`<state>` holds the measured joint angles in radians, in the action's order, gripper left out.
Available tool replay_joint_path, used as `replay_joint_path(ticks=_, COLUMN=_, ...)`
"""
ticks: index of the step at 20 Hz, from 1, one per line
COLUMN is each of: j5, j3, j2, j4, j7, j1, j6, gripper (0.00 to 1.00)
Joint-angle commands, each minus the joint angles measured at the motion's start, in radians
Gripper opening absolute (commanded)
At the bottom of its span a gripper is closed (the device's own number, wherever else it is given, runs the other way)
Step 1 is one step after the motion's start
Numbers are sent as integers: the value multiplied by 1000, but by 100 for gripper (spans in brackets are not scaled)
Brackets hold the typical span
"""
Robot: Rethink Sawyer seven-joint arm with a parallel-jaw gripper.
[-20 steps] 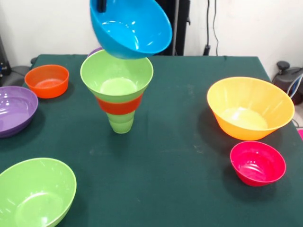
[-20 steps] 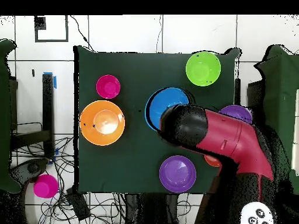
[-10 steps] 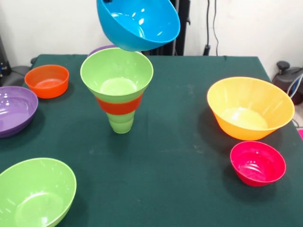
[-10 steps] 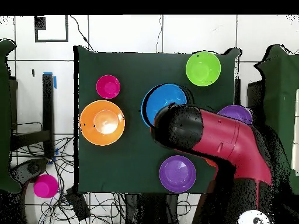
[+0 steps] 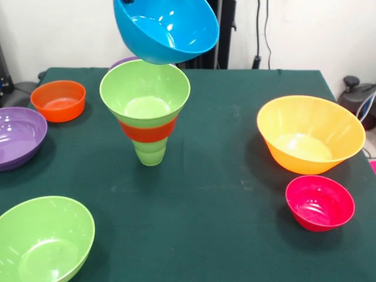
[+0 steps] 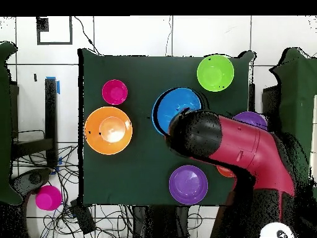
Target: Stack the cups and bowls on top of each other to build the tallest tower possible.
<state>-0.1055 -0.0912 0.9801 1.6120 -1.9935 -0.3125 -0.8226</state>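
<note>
blue bowl (image 5: 166,29) is hanging tilted above the tower (image 5: 145,111); gripper (image 5: 126,3) grip cannot be told. risk: tilted release is toppling the slim-based stack.

front view: the tower (image 5: 146,114) sits mid-table with one bowl (image 5: 165,27) hanging tilted right above it, two bowls (image 5: 57,100) off to its left, two more (image 5: 309,134) on the right, another (image 5: 42,240) near-left.
</note>
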Motion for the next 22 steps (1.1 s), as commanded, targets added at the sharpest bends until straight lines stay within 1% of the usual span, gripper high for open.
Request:
replay_joint_path(ticks=1, j5=-19, j3=140, j2=-23, j4=75, j7=172, j1=-44, j6=-5, gripper=0)
replay_joint_path(ticks=3, j5=-13, j3=155, j2=-24, j4=91, j7=176, j1=-59, j6=10, gripper=0)
replay_joint_path(ticks=7, j5=-23, j3=182, j2=-24, j4=101, j7=183, j1=-81, j6=30, gripper=0)
replay_joint_path(ticks=11, j5=-32, j3=198, j2=-13, j4=120, j7=178, j1=-91, j6=38, gripper=0)
replay_joint_path(ticks=15, j5=-55, j3=190, j2=-15, j4=106, j7=141, j1=-76, j6=33, gripper=0)
replay_joint_path(ticks=22, j5=-60, j3=194, j2=-24, j4=93, j7=100, j1=-53, j6=28, gripper=0)
